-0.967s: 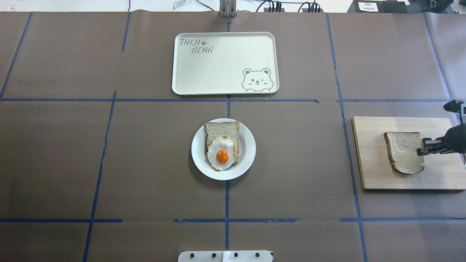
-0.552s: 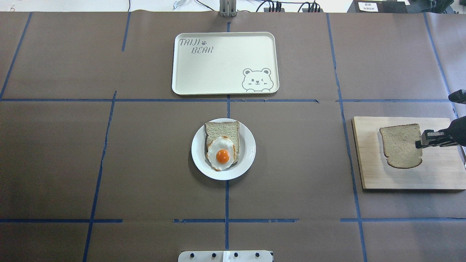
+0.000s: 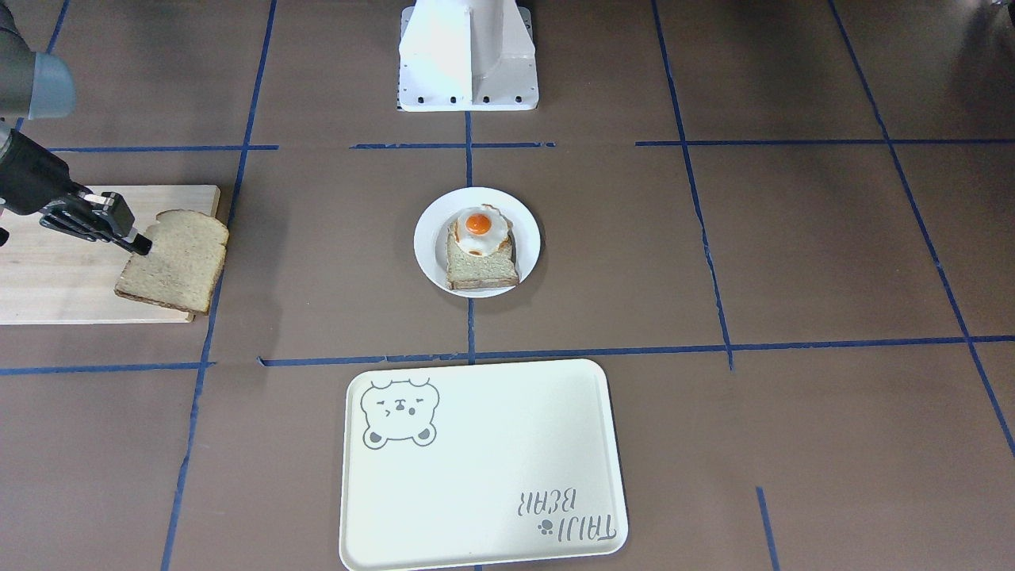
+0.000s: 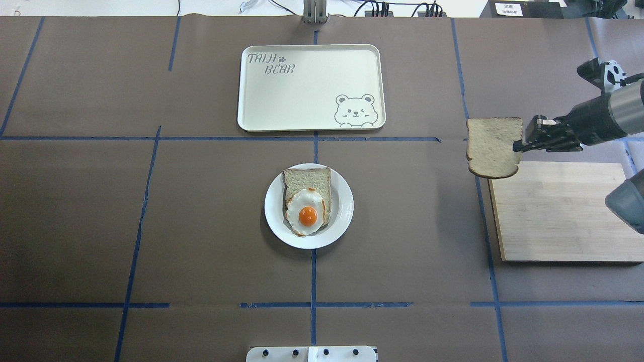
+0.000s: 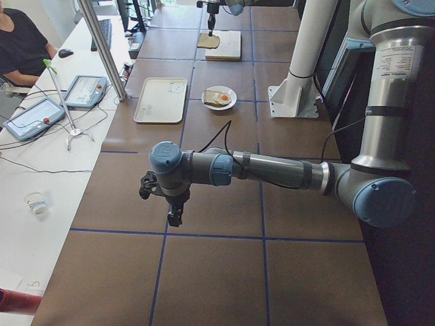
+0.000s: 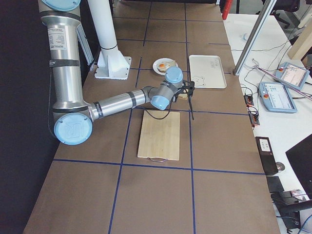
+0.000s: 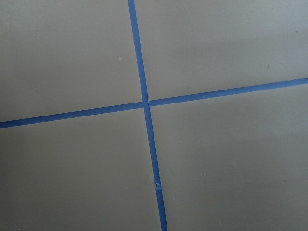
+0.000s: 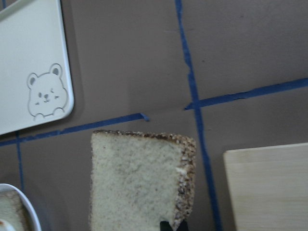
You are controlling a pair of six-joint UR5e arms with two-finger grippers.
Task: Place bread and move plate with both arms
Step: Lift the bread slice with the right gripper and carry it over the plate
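Presently, item 1: bread (image 4: 493,147), held in the air by its crust edge in the right gripper (image 4: 519,147), whose fingers are pinched narrow on it. The slice is roughly level and hangs just off the inner far corner of the wooden board (image 4: 553,216).

Item 2: plate (image 4: 343,201), at the centre of the table (image 4: 100,201), well apart from the bread. It bears a toast slice (image 4: 307,180) topped by a fried egg (image 4: 305,211).

Item 3: bear tray (image 4: 302,95), beyond the plate and apart from it.

Item 4: left gripper (image 5: 175,216), above the table on the robot's far left, seen only from the side; open or closed cannot be told.

Between bread and plate: brown table cover and one blue tape line (image 4: 482,226).

Change: a moment earlier the bread hung low over the board; it is now higher and past its edge.

Count: two bread slices, one egg, one plate, one tray, one board, two grippers.
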